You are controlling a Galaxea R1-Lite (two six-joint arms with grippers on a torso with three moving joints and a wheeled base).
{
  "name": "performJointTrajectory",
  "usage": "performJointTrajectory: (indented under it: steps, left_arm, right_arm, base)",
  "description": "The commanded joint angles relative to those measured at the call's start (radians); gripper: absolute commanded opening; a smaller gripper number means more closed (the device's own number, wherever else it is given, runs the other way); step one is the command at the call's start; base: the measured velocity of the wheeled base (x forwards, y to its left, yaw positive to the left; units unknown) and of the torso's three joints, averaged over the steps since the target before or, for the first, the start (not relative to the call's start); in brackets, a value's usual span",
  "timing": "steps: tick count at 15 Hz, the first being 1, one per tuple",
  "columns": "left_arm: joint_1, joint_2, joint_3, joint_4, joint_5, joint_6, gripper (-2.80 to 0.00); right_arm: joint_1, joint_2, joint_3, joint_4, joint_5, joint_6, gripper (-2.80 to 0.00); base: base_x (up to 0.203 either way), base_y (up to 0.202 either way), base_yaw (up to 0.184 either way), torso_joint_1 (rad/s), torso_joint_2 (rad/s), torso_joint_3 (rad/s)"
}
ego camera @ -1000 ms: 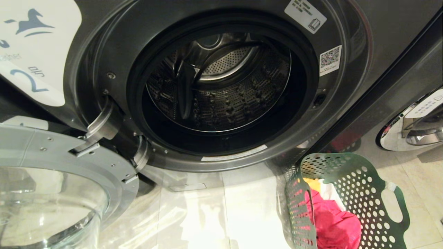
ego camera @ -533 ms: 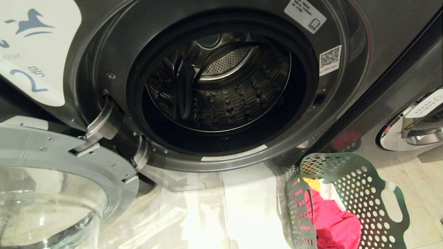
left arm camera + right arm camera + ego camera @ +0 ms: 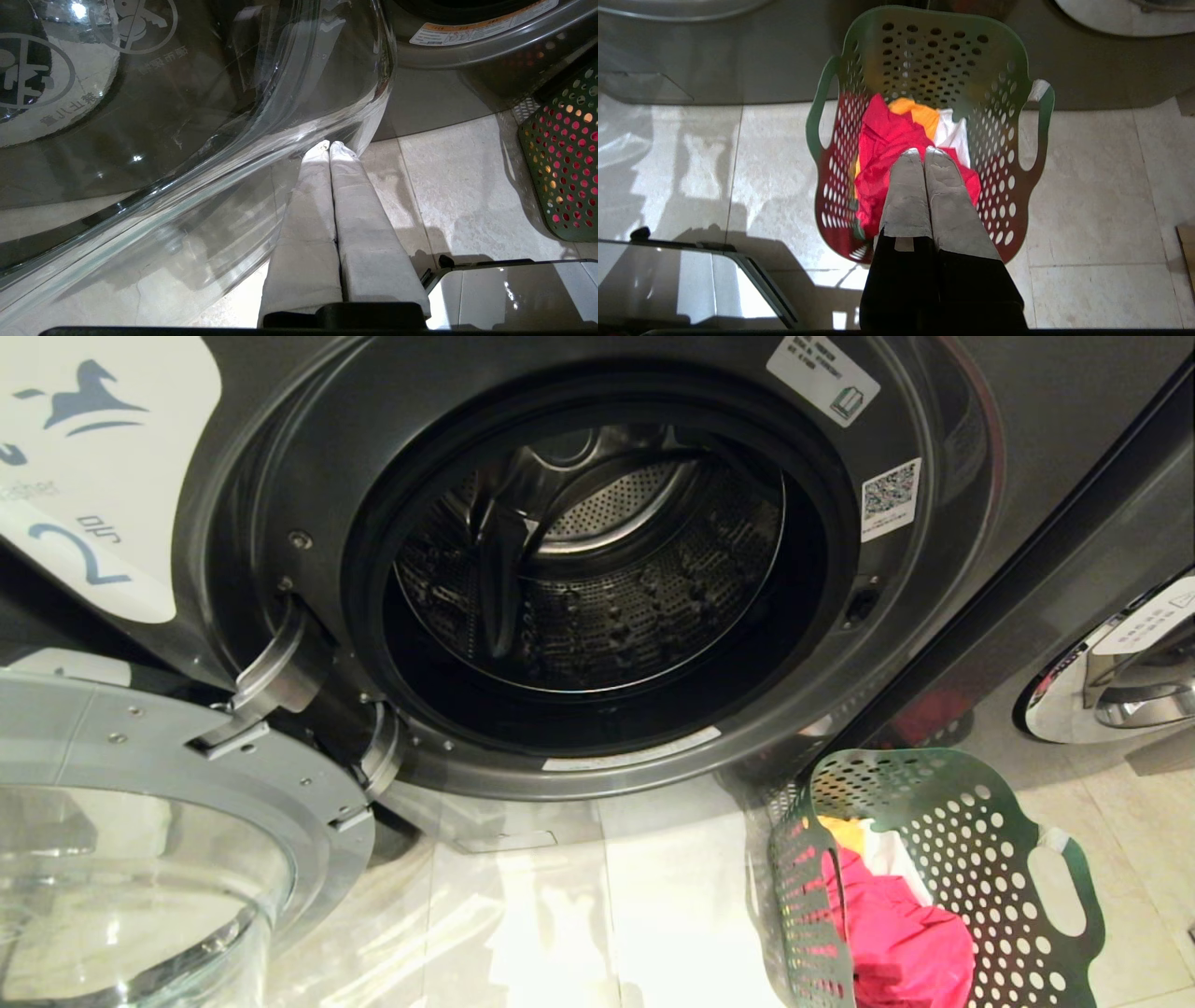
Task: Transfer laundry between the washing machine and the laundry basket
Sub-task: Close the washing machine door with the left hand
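Note:
The washing machine (image 3: 1008,420), dark grey with a white label 2, stands open, and no cloth shows in its steel drum (image 3: 597,588). Its glass door (image 3: 140,859) hangs open at the lower left. The green laundry basket (image 3: 980,859) sits on the floor at the lower right. It holds the laundry: a red-pink garment (image 3: 882,154), an orange one (image 3: 920,114) and a white one (image 3: 955,135). My right gripper (image 3: 923,150) hangs above the basket, shut and holding nothing. My left gripper (image 3: 329,143) is shut and empty beside the door's glass bowl (image 3: 187,116). Neither arm shows in the head view.
A second grey machine's chrome-ringed door (image 3: 1111,681) is at the far right. Pale floor tiles (image 3: 597,915) lie between the open door and the basket. Part of my own base (image 3: 691,284) shows low in both wrist views.
None in the head view: the machine, its door and the basket stand as before.

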Motion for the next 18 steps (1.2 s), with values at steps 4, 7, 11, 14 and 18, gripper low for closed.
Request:
performJointTrajectory:
  steps: [4,7,11,14,18]
  left_arm:
    - [0.001,0.0,0.002,0.0,0.0,0.0,-2.8]
    - [0.001,0.0,0.002,0.0,0.0,0.0,-2.8]
    - [-0.001,0.0,0.002,0.0,-0.031,0.074,-2.8]
    - [-0.001,0.002,0.002,0.0,-0.033,0.075,-2.8]
    - [0.001,0.0,0.002,0.0,-0.028,0.071,-2.8]
  right_arm:
    - [0.018,-0.11,0.005,0.012,-0.005,0.011,-2.8]
    - [0.018,-0.109,0.005,0.012,-0.005,0.011,-2.8]
    - [0.018,-0.11,0.008,0.01,-0.019,0.011,-2.8]
    - [0.018,-0.109,0.008,0.01,-0.019,0.008,-2.8]
    - [0.018,-0.109,0.008,0.01,-0.019,0.006,-2.8]
  base:
    - [0.0,0.0,0.0,0.0,0.0,0.0]
    - [0.0,0.0,0.0,0.0,0.0,0.0]
    - [0.0,0.0,0.0,0.0,0.0,0.0]
    - [0.0,0.0,0.0,0.0,0.0,0.0]
    - [0.0,0.0,0.0,0.003,0.0,0.037]
